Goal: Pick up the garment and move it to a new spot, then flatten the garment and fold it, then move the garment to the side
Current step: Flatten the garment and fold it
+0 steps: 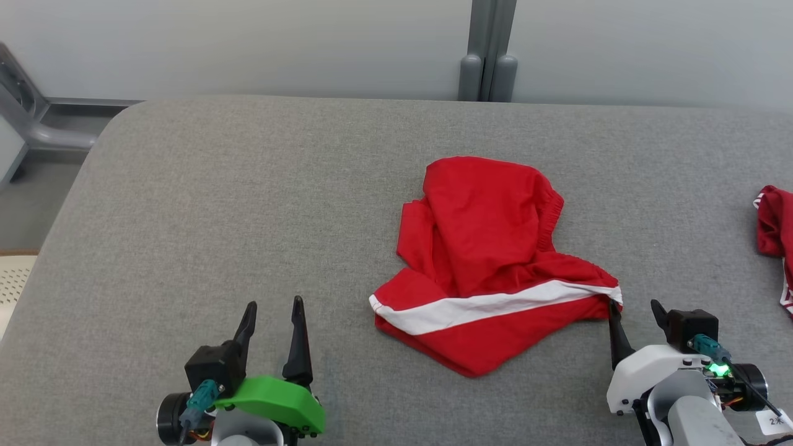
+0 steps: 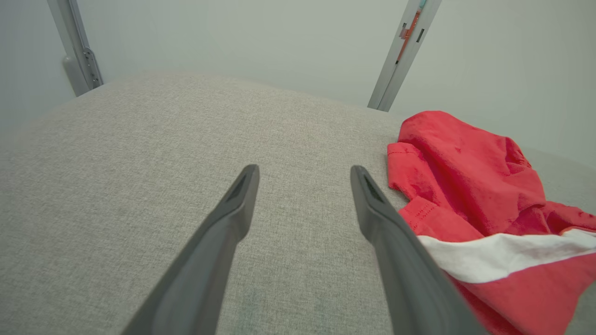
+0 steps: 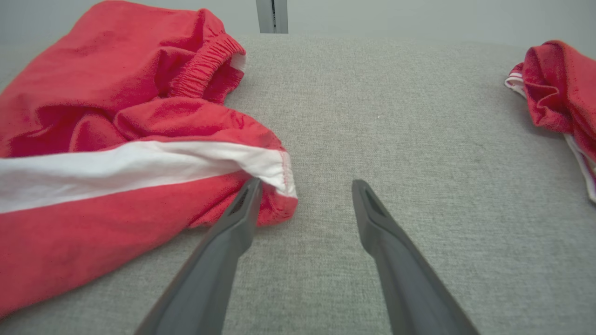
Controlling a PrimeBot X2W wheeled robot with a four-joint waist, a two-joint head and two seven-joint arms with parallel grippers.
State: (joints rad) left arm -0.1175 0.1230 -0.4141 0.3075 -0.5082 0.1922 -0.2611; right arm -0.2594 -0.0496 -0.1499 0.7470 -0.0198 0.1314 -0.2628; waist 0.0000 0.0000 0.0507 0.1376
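Crumpled red garment [image 1: 489, 248], white-striped, elastic waistband — on grey woven bench [image 1: 248, 204]; left claw [image 1: 274, 301] spread, near-left; right claw [image 1: 632, 303] spread — just beside hem.

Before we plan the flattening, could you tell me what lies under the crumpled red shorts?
The red shorts lie on the grey cushion, which shows all round their edge. Their bunched layers hide the patch beneath, so I cannot tell whether anything is tucked under them.

Grey fabric-covered pad [image 1: 248, 204] carried crumpled red shorts [image 1: 489, 248] with white stripe, mid-pad. Second red garment [image 1: 774, 226] lay well right of shorts, apart, cut off by the frame.
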